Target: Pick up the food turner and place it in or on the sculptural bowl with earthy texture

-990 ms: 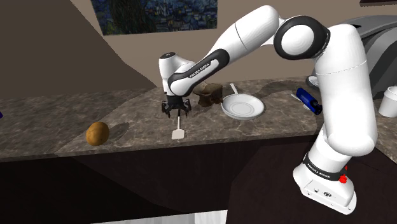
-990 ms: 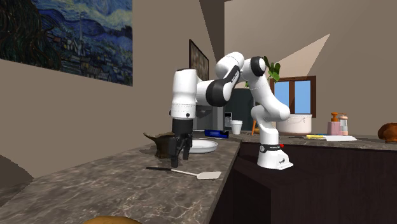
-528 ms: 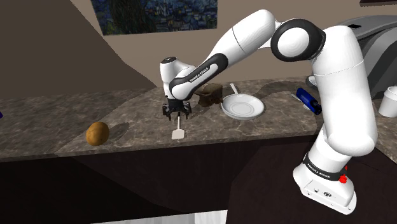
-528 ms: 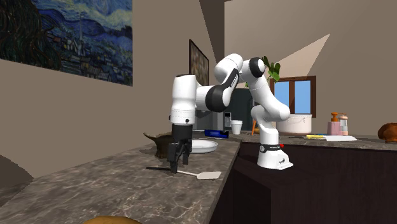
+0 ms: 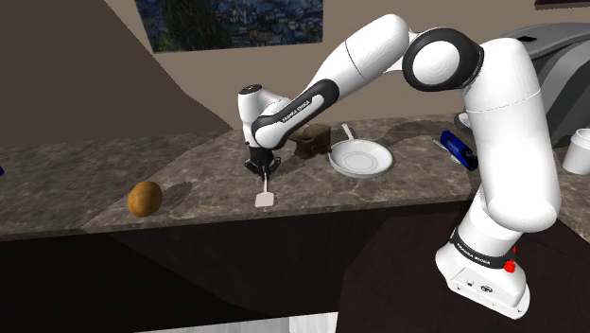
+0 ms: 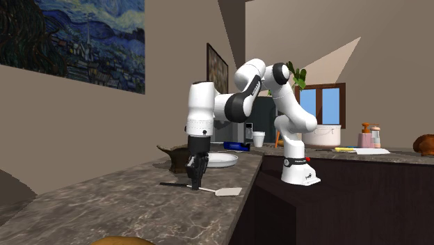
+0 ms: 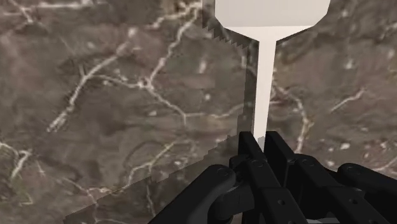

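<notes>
The food turner lies flat on the dark marble counter point(image 5: 85, 180), its white blade point(image 5: 266, 200) toward the counter's front edge and its thin handle running back under my hand. My gripper point(image 5: 264, 170) points straight down, its fingers shut on the handle. In the wrist view the white shaft point(image 7: 264, 89) runs from the blade point(image 7: 270, 14) in between the closed gripper point(image 7: 261, 143). The second exterior view shows the gripper point(image 6: 194, 182) at the counter, the blade point(image 6: 227, 191) on one side and the dark handle end point(image 6: 172, 184) on the other. The dark brown sculptural bowl point(image 5: 312, 140) stands just behind.
A white plate with a handle point(image 5: 360, 159) sits next to the bowl on the shoulder view's right. A brown potato point(image 5: 145, 199) lies to the left. A blue object point(image 5: 456, 148) and a white mug point(image 5: 579, 151) are near the stand.
The hand came down a little onto the turner's handle, and the fingers, spread apart before, have closed on it. The turner has not moved.
</notes>
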### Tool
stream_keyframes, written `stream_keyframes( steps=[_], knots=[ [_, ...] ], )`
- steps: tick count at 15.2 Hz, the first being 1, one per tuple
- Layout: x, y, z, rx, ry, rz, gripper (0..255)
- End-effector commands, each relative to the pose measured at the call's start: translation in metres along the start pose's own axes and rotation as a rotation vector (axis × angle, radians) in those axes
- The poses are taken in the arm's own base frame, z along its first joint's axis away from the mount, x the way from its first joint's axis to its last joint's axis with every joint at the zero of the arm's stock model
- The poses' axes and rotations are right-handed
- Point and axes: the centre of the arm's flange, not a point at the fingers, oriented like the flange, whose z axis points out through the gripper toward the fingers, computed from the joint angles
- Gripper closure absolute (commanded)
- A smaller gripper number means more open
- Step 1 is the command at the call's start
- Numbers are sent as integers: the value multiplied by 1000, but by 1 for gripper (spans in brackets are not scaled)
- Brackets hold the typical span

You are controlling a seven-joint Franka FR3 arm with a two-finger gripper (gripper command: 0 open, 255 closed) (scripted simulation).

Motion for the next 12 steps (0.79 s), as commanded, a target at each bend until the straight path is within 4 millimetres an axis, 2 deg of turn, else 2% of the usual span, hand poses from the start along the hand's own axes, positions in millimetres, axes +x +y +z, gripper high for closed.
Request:
stream_keyframes(
  steps=[1, 5, 12],
  knots=[
    [0, 0, 0, 0, 0, 0, 255],
    [0, 0, 0, 0, 0, 0, 255],
    [2, 0, -37, 0, 0, 0, 255]
  ],
)
